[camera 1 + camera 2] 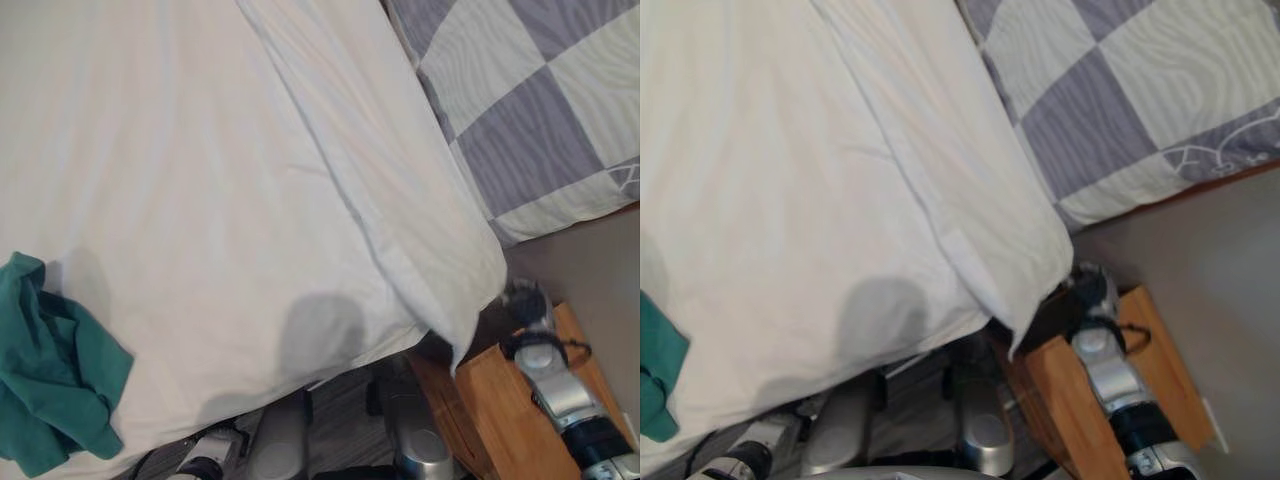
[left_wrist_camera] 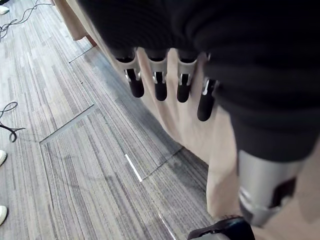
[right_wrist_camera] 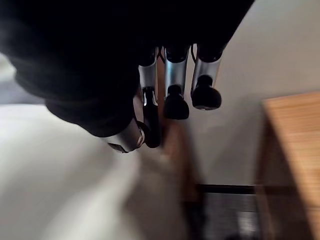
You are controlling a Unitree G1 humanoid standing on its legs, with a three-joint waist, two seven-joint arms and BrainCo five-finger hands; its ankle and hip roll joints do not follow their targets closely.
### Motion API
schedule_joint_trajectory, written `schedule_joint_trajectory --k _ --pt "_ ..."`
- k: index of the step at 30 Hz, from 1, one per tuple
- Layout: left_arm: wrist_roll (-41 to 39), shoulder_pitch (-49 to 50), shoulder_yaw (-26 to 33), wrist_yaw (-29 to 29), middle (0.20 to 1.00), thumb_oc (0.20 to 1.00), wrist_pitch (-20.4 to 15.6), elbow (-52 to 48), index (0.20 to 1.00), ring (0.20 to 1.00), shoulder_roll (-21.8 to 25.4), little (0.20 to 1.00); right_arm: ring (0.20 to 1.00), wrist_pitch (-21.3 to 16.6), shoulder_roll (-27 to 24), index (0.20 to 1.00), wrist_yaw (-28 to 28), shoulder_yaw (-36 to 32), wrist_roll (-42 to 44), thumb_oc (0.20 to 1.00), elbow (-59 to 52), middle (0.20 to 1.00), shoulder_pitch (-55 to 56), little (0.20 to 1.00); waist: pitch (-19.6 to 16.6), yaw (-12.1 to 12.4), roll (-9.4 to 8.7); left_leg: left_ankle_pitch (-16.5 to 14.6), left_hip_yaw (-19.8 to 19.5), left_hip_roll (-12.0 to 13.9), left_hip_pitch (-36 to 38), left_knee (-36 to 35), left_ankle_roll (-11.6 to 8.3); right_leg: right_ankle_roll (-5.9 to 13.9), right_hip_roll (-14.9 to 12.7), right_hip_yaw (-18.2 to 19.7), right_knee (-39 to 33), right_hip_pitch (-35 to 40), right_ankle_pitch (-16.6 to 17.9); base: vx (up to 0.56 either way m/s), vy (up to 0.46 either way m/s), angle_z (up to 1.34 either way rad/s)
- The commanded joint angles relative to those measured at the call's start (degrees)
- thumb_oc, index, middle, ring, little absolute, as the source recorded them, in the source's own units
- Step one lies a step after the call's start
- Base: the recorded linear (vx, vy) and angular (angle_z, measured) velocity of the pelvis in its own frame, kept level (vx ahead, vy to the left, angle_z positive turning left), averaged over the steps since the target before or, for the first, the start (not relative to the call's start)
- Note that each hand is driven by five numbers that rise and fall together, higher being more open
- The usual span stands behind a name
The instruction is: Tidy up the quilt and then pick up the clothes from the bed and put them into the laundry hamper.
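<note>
The quilt (image 1: 200,180) is the biggest thing before me: white, spread over most of the bed, with a fold line running from the far middle down toward the near right. Its near right corner (image 1: 465,300) hangs off the bed's edge over the wooden stand.

To the far right lies a pillow (image 1: 530,110) in grey and pale checks, touching the quilt's right edge.

Below me the floor (image 2: 75,165) is grey wood-grain planks, with the bed's tan skirt (image 2: 220,165) hanging down to it.

At the near right stands a wooden nightstand (image 1: 500,400), just beside the bed and partly under the quilt's hanging corner.

The clothes are still on the bed: a green garment (image 1: 50,370) lies crumpled on the quilt at the near left edge, well apart from both my hands.

My right hand (image 3: 175,85) hangs over the nightstand by the quilt's corner, fingers relaxed and pointing mostly forward, grasping nothing. My left hand (image 2: 160,80) hangs low beside the bed skirt above the floor, fingers straight and loose, also released.
</note>
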Motion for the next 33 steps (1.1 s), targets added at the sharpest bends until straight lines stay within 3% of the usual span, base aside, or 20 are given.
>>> schedule_joint_trajectory --k 1,2,3,4,7,8,11,12,16,22,30,31,33 --pt "-0.7 -0.6 1.2 1.6 1.000 1.000 1.0 2.5 1.000 1.000 1.4 1.000 0.200 -1.9 0.1 0.200 -4.8 1.6 -1.1 0.200 9.6 0.200 7.1 0.200 0.8 -1.1 0.80 -8.9 1.1 2.3 1.2 2.1 -0.56 5.14 -3.9 0.7 5.6 1.8 -5.2 0.09 -0.118 -0.13" --pt "-0.4 -0.8 0.6 1.5 1.000 1.000 1.0 3.7 1.000 1.000 0.9 1.000 0.200 -4.8 1.7 0.200 -3.9 2.7 -0.5 0.200 16.3 0.200 5.7 0.200 0.8 -0.5 1.31 -8.8 1.0 2.1 2.0 1.6 -0.45 5.20 -3.9 0.6 5.2 2.5 -5.1 0.07 -0.089 -0.22" --pt "-0.4 -0.8 0.5 1.5 1.000 1.000 0.9 3.8 1.000 1.000 0.9 1.000 0.200 -4.9 1.9 0.200 -3.6 2.9 -0.4 0.200 16.9 0.200 5.5 0.200 0.8 -0.4 1.36 -8.8 0.9 2.1 2.1 1.5 -0.44 5.21 -3.9 0.5 5.1 2.6 -5.1 0.07 -0.120 -0.25" --pt "0.3 -0.5 -0.1 1.5 1.000 1.000 0.7 5.3 1.000 1.000 0.1 1.000 1.000 -4.4 3.8 1.000 0.4 4.5 0.5 1.000 23.1 1.000 3.6 1.000 0.5 0.6 2.07 -8.6 0.5 1.7 3.2 0.4 -0.38 5.22 -4.0 0.3 4.4 3.7 -5.0 0.06 -0.104 -0.17" --pt "1.6 -0.1 -0.9 1.9 1.000 1.000 -0.1 7.3 1.000 1.000 -1.3 1.000 1.000 -3.6 6.5 1.000 2.2 6.1 2.7 1.000 34.3 1.000 1.5 1.000 -1.2 2.2 3.14 -8.3 -0.3 1.3 4.4 -0.7 -0.53 5.13 -4.1 -0.4 3.6 5.0 -4.9 0.11 -0.161 -0.05" --pt "2.6 0.2 -1.3 2.3 1.000 1.000 -1.6 9.2 1.000 1.000 -2.2 1.000 1.000 -4.2 8.1 1.000 2.3 5.3 7.3 1.000 39.5 1.000 0.0 1.000 -2.9 3.1 3.99 -8.1 -0.8 1.0 5.6 -1.3 -0.56 5.07 -4.2 -0.8 3.2 6.2 -5.1 0.09 -0.111 0.06" --pt "2.9 0.8 -1.5 2.6 1.000 1.000 -2.1 10.4 1.000 1.000 -3.3 1.000 1.000 -3.1 9.4 1.000 1.6 4.6 8.5 1.000 41.1 1.000 -1.4 1.000 -5.2 3.7 5.06 -7.5 -1.5 0.8 7.4 -2.6 -0.71 4.85 -4.1 -0.8 2.4 8.0 -5.3 0.15 -0.114 0.14" --pt "3.2 1.5 -1.5 2.9 1.000 1.000 -1.2 10.5 1.000 1.000 -4.4 1.000 1.000 -2.5 10.3 1.000 1.4 5.2 6.1 1.000 40.7 1.000 -2.0 1.000 -7.6 4.0 6.11 -7.0 -2.0 0.7 9.0 -3.8 -0.94 4.59 -3.9 -0.6 1.9 9.6 -5.7 0.11 -0.052 0.17" --pt "3.7 1.9 -2.2 3.5 1.000 1.000 0.6 10.9 1.000 1.000 -5.9 1.000 1.000 -3.5 11.2 1.000 2.7 9.2 -2.3 1.000 39.4 1.000 -3.0 1.000 -12.3 4.2 7.45 -5.5 -3.2 0.5 11.0 -6.1 -1.45 3.73 -3.3 -0.7 1.6 11.5 -6.6 0.10 -0.075 0.16" --pt "3.9 2.5 -1.2 4.1 1.000 1.000 3.3 12.8 1.000 1.000 -7.0 1.000 1.000 -0.5 12.1 1.000 3.3 13.3 -4.9 1.000 39.6 1.000 -4.1 1.000 -17.1 5.3 8.68 -4.4 -6.9 0.3 14.5 -7.6 -1.77 1.55 -2.0 -2.0 3.6 15.0 -9.6 0.11 -0.093 0.27" --pt "6.9 3.0 0.1 6.5 1.000 1.000 2.0 14.8 1.000 1.000 -7.6 1.000 1.000 1.7 12.8 1.000 4.7 10.3 1.1 1.000 43.0 1.000 -1.4 1.000 -18.2 8.2 8.25 -4.2 -12.1 1.0 13.9 -5.0 -2.50 -0.05 -2.7 -5.6 6.5 16.6 -12.6 0.07 -0.137 0.23" --pt "8.6 3.3 0.3 6.6 1.000 1.000 1.6 14.9 1.000 1.000 -7.8 1.000 1.000 1.7 13.0 1.000 4.9 9.8 1.7 1.000 43.5 1.000 -0.9 1.000 -18.1 8.3 7.96 -5.3 -11.8 1.3 13.5 -2.5 -2.63 -0.45 -3.0 -6.0 7.4 16.6 -13.3 0.11 -0.114 0.24" --pt "9.6 3.2 0.6 8.1 1.000 1.000 2.5 14.4 1.000 1.000 -7.9 1.000 1.000 1.7 13.1 1.000 4.3 9.3 2.6 1.000 43.4 1.000 -0.2 1.000 -17.0 7.5 7.55 -6.9 -6.8 2.3 10.4 5.4 -3.16 -1.39 -4.0 -8.1 10.5 16.3 -14.4 0.03 -0.026 0.34"
